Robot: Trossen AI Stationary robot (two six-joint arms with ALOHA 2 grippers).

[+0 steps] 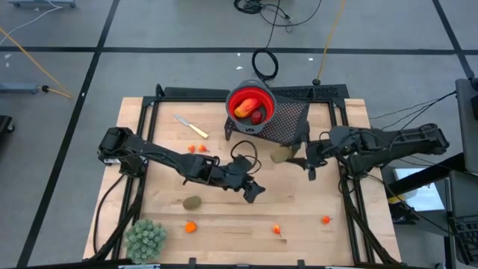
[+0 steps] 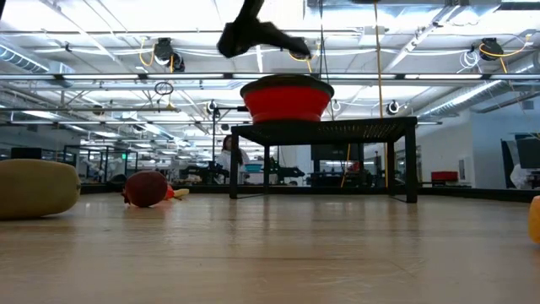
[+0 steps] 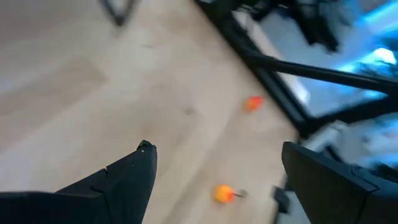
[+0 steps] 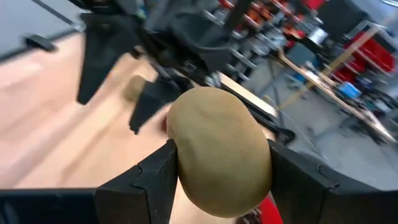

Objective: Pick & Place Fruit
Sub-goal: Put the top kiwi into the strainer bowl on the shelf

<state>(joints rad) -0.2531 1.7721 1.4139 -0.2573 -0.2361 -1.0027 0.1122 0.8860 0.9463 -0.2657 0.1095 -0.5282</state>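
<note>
A red bowl (image 1: 250, 104) with a red-orange fruit and a dark red one inside stands on a black mesh stand (image 1: 287, 123) at the table's far side. My right gripper (image 1: 290, 155) is shut on a brown kiwi (image 4: 217, 149) just in front of the stand. My left gripper (image 1: 256, 191) hangs open over the table's middle, with nothing between its fingers (image 3: 214, 152). A second kiwi (image 1: 192, 202) lies on the wood to its left. Small orange pieces (image 1: 190, 226) (image 1: 277, 229) (image 1: 326, 220) lie near the front edge, and red pieces (image 1: 196, 149) lie farther back. My right gripper pinches the kiwi's two opposite sides (image 4: 180, 155) between its two fingers. The fingers come at it about level from the table's right. The kiwi bulges out past and above the fingers and is lifted clear of the table.
A knife with a yellow handle (image 1: 190, 125) lies at the far left of the board. A pale green spiky plant ball (image 1: 146, 237) sits at the near left corner. Black frame rails (image 1: 347, 202) run along the table's sides. A cable (image 1: 243, 153) loops above my left arm.
</note>
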